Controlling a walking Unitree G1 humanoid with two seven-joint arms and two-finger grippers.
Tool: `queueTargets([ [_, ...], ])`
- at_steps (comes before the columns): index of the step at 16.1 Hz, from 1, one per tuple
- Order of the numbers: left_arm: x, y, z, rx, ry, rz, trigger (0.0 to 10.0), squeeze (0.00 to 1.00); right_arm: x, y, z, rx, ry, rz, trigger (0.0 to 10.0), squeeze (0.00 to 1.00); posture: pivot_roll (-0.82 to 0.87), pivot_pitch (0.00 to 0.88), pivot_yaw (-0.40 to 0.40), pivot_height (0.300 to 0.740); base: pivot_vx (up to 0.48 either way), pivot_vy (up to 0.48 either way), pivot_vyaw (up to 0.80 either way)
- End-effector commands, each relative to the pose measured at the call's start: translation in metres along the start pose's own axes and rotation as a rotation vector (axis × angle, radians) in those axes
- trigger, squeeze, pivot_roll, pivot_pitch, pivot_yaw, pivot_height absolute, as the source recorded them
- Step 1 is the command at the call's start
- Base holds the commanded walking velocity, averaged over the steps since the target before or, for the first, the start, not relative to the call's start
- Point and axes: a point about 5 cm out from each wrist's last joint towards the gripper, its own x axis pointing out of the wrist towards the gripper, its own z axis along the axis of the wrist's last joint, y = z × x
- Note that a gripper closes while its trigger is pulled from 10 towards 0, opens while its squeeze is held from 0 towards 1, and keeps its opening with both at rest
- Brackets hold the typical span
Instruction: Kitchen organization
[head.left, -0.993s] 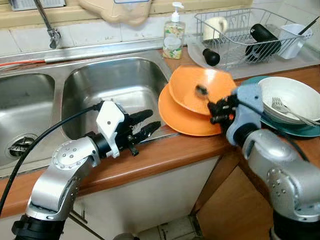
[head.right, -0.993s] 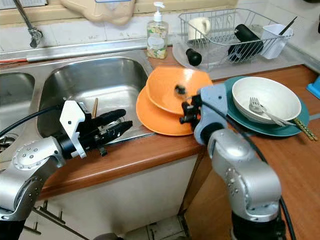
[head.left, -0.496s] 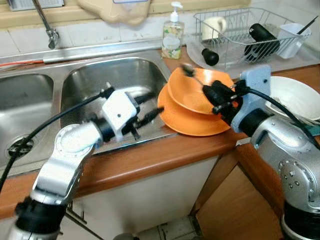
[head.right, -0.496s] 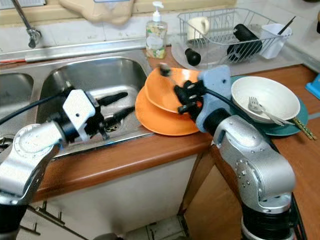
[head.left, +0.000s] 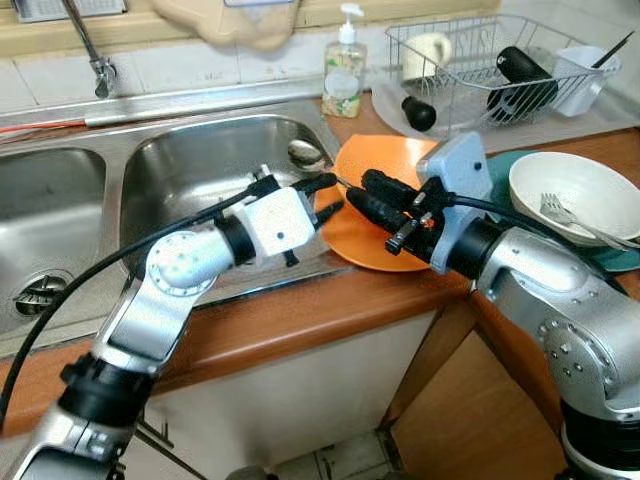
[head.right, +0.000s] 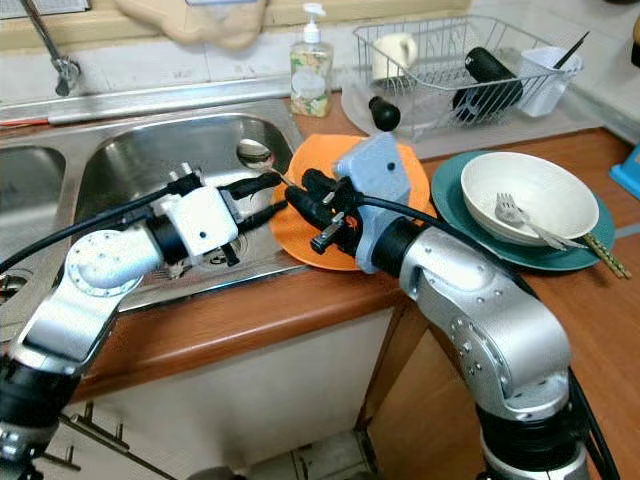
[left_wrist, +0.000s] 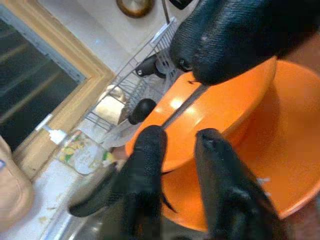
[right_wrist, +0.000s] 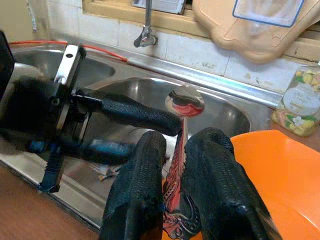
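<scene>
In the eye views, the right end effector is holding a spoon by its handle, the bowl end hanging over the sink beside the orange bowl and plate on the tabletop, while the left end effector is reaching in just beside it. In the left wrist view, its fingers are sitting narrowly apart, the handle passing behind one of them, though contact is unclear. In the right wrist view, the fingers are pinching the spoon above the sink.

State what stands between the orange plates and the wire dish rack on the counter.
A black pepper-mill-like cylinder lies between the orange plates and the wire dish rack, seen in the left eye view.
</scene>
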Motion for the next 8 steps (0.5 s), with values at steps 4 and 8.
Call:
queueTargets([
  [4, 0.0098, 0.0068, -0.0023, 0.151, 0.020, 0.030, 10.0, 0.00, 0.0062, 0.0106, 0.0083, -0.032, -0.027, 0.095, 0.0, 0.00, -0.05, 0.000, 0.042, 0.740, 0.000, 0.000, 0.00],
  [8, 0.0124, 0.0063, -0.0058, 0.184, 0.018, 0.028, 10.0, 0.00, 0.0084, 0.0098, 0.0072, -0.036, -0.019, 0.086, 0.0, 0.00, -0.05, 0.000, 0.045, 0.740, 0.000, 0.000, 0.00],
])
